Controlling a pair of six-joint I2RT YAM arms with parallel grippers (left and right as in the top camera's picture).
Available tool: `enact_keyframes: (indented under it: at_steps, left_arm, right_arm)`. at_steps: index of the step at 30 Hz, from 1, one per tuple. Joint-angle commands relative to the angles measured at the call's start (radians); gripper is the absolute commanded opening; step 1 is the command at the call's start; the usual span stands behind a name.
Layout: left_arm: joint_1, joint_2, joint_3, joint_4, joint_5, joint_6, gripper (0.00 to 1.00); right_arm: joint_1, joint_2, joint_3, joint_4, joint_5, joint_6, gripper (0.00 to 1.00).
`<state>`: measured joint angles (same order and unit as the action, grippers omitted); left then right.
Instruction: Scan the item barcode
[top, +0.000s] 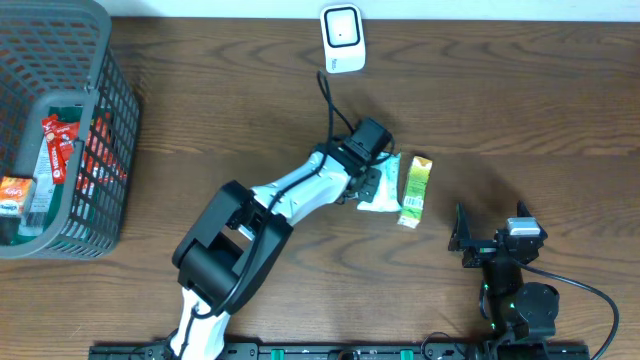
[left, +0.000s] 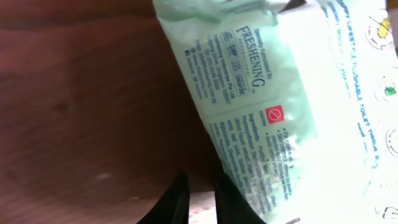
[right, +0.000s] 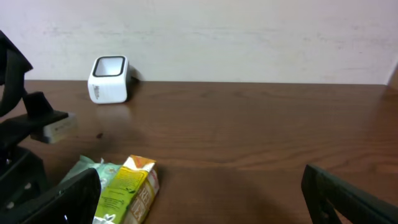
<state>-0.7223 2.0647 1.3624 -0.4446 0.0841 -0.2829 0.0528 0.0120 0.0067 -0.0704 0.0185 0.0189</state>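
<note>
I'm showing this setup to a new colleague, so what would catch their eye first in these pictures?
Mid-table, the left gripper is down at a pale green wipes pack, with a green-and-yellow carton lying beside it. A white scanner stands at the far edge, and a grey basket holding packaged goods sits at the left edge.
</note>
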Motion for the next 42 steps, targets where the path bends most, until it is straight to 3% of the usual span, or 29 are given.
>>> enact_keyframes:
  at_steps: [1,4,16,22,25,27,28,30,33,36,42]
  left_arm:
    - [-0.03,0.017,-0.017,0.006,0.018,0.0,0.17]
    - [-0.05,0.017,-0.017,0.013,0.019,-0.009,0.21]
    - [-0.075,0.017,-0.013,0.069,0.057,-0.036,0.21]
    - [-0.047,-0.074,0.05,-0.028,-0.056,-0.035,0.22]
    - [-0.006,-0.159,0.078,-0.085,-0.08,-0.035,0.31]
    - [0.042,-0.226,0.109,-0.145,-0.082,-0.035,0.33]
    - [0.072,-0.255,0.127,-0.175,-0.082,-0.026,0.37]
    - [0.183,-0.34,0.208,-0.283,-0.082,0.016,0.57]
    - [0.33,-0.418,0.303,-0.382,-0.108,0.032,0.69]
    - [0.502,-0.486,0.367,-0.416,-0.112,0.032,0.76]
    - [0.873,-0.577,0.383,-0.407,-0.111,0.027,0.77]
  right_arm:
    - [-0.005,-0.006,-0.002,-0.003,-0.001,0.002,0.99]
    - [-0.005,-0.006,-0.002,-0.003,-0.001,0.002,0.99]
    - [-0.005,-0.006,-0.002,-0.003,-0.001,0.002,0.99]
    - [-0.005,-0.006,-0.002,-0.003,-0.001,0.002,0.99]
    - [-0.005,-0.006,-0.002,-0.003,-0.001,0.002,0.99]
    - [-0.005,-0.006,-0.002,-0.003,-0.001,0.003,0.99]
    - [-0.005,-0.006,-0.002,-0.003,-0.001,0.002,0.99]
    - [-0.005,-0.006,-0.002,-0.003,-0.001,0.002,0.99]
    - [-0.005,-0.006,-0.002,-0.003,-0.001,0.002,0.99]
    - [-0.005,-0.006,-0.002,-0.003,-0.001,0.002,0.99]
    - [-0.005,-0.006,-0.002,-0.003,-0.001,0.002,0.99]
